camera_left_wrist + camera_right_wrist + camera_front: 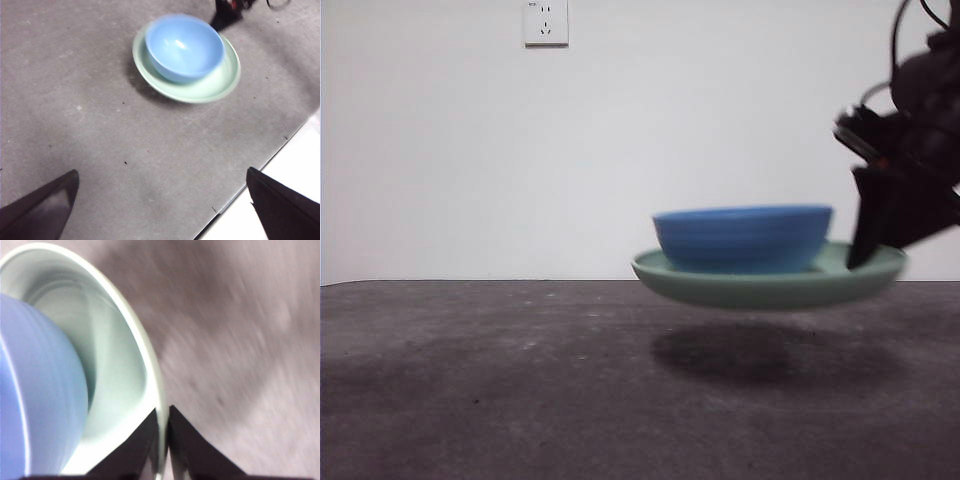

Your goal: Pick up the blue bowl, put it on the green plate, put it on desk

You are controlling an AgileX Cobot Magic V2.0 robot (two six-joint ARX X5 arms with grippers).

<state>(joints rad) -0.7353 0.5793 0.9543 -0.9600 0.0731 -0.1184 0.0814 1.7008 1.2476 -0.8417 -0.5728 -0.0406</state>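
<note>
The blue bowl [744, 237] sits inside the green plate [770, 284]. My right gripper [868, 245] is shut on the plate's right rim and holds plate and bowl above the desk [520, 390], with a shadow below them. In the right wrist view the jaws pinch the plate's rim [155, 390] beside the bowl [35, 390]. In the left wrist view the bowl [184, 46] in the plate [220, 82] lies ahead, far from my left gripper [160, 205], which is open and empty above the desk.
A white wall with a socket [545, 22] stands behind the desk. The desk's edge and a pale floor [295, 165] show in the left wrist view.
</note>
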